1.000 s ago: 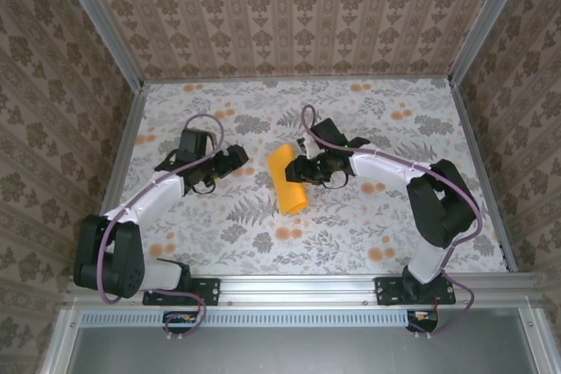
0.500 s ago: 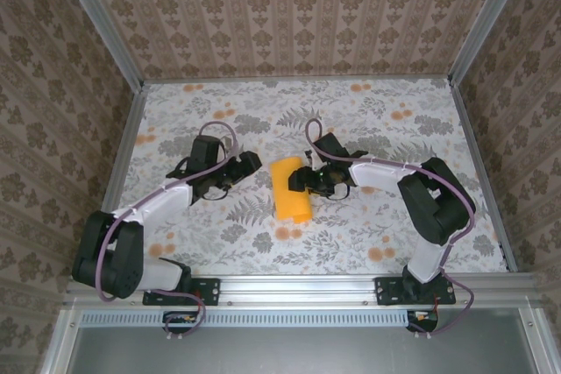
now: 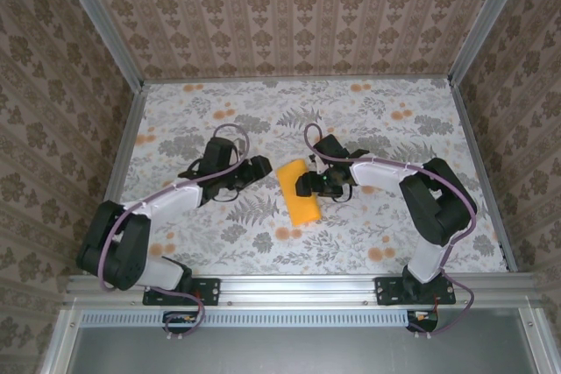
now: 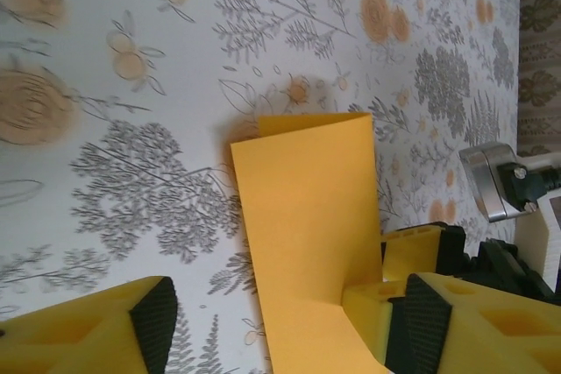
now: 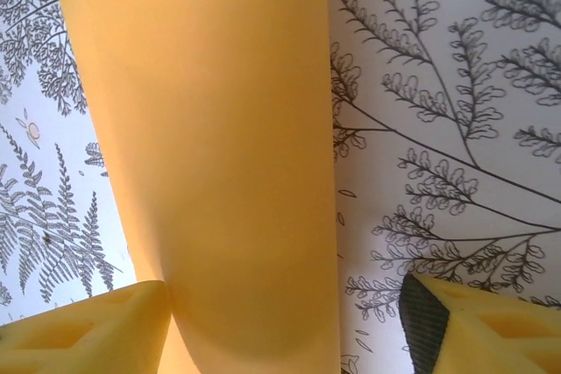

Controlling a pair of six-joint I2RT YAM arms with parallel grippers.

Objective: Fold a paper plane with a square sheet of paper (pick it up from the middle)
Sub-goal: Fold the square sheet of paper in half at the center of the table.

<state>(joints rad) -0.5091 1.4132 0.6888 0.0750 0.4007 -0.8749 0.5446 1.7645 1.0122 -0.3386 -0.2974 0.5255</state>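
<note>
One smooth orange-yellow paper sheet (image 3: 300,194) folded oblong, left gripper (image 3: 253,172) and right gripper (image 3: 308,183) both spread

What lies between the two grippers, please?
The paper lies on the cloth between the left gripper and the right gripper, as the top view shows.

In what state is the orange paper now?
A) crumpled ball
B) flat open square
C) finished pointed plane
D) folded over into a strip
D: the paper lies as a narrow strip, with two layers showing at its end in the left wrist view.
</note>
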